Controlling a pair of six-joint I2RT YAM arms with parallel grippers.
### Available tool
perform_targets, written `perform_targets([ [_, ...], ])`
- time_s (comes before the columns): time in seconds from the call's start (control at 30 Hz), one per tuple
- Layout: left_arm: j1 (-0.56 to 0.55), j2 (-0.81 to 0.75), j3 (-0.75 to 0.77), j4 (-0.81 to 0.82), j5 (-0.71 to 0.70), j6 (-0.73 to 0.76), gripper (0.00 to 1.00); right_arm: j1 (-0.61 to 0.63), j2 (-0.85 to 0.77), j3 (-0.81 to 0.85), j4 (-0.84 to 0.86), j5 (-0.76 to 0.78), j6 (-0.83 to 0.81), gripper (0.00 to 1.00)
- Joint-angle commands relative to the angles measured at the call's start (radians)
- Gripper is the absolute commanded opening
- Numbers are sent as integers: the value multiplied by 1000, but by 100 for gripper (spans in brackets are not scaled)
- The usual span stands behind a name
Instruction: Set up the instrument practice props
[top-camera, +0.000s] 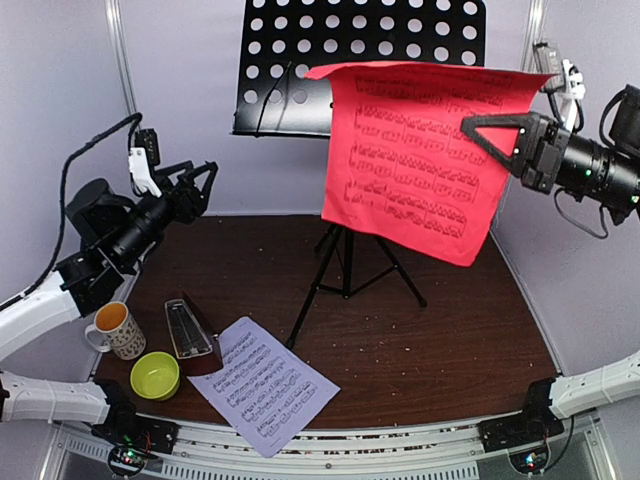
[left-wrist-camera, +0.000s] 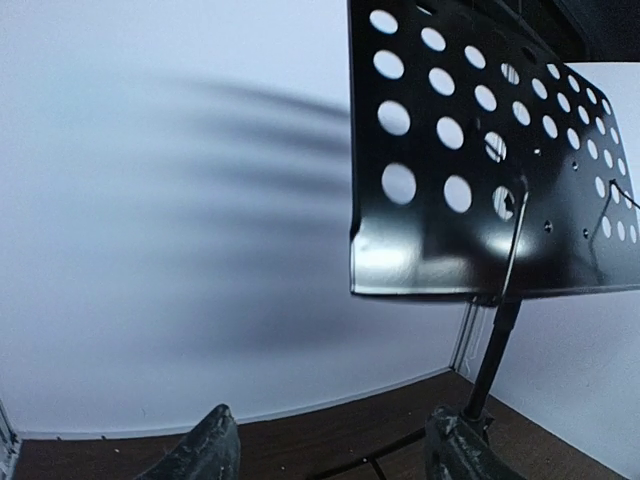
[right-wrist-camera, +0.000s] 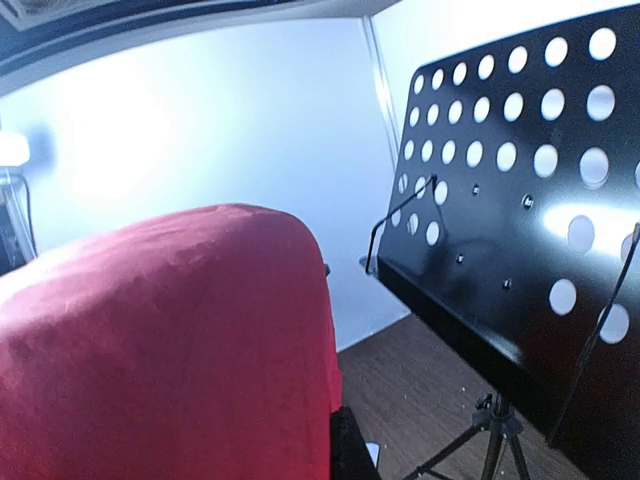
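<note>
The black tripod music stand has its perforated desk (top-camera: 300, 70) at the back centre; the desk also shows in the left wrist view (left-wrist-camera: 470, 180) and the right wrist view (right-wrist-camera: 520, 230). My right gripper (top-camera: 470, 130) is shut on the right edge of the red music sheet (top-camera: 415, 160). It holds the sheet in the air in front of the desk's right half. The sheet fills the left of the right wrist view (right-wrist-camera: 160, 350). The white music sheet (top-camera: 262, 385) lies flat at the front. The dark-red metronome (top-camera: 190, 335) stands beside it. My left gripper (top-camera: 205, 185) is open and empty, raised left of the stand.
A patterned mug (top-camera: 115, 330) that is orange inside and a lime-green bowl (top-camera: 155, 375) sit at the front left beside the metronome. The stand's tripod legs (top-camera: 345, 275) spread over the middle of the brown table. White walls close in the back and sides.
</note>
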Motion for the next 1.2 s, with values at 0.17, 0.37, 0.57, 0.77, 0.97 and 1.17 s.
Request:
perform_targets([
  [0.17,-17,51,406,-423,143,228,62,5,197,281,88,167,133,0],
  [0.37,-100,157,581,-474,153,311,64,0,315,425,70,235,109,0],
  [0.57,-162,293,758,-540,120,374,66,-36,398,536,39,287,103,0],
  [0.77,-181,385,865,-554,98,380,68,-70,429,545,30,301,98,0],
  [0.97,-185,481,997,-603,18,380,66,-84,451,561,22,330,64,0],
  [1.17,-184,558,1088,-656,-52,394,63,-94,470,592,8,356,38,0],
])
